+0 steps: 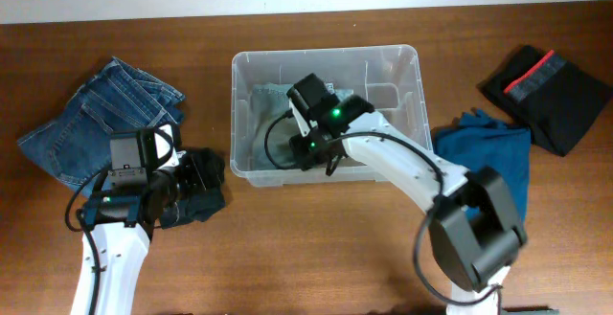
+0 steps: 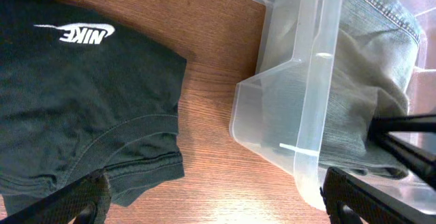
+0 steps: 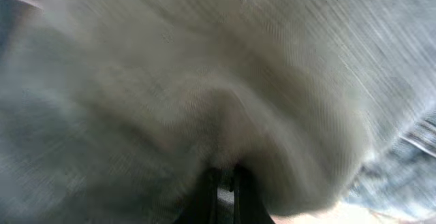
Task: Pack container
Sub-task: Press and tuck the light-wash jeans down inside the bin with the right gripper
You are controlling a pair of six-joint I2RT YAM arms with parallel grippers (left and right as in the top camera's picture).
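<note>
Clamps right gripper [image 3: 223, 175] on jeans [image 2: 361, 81] in bin [image 1: 326, 56]; hovers left gripper [image 2: 218, 200], jaws spread wide, over shirt [image 2: 68, 101] beside bin.

The container [image 1: 326, 55] sits in the middle. A denim garment [image 2: 375, 60] lies in it, under the right gripper [image 3: 221, 180]. Left of the container lies a Nike T-shirt [image 2: 82, 94], with folded jeans [image 1: 96, 114] behind that. Right of the container lies a crumpled cloth [image 1: 484, 143], then a folded garment [image 1: 551, 95].
</note>
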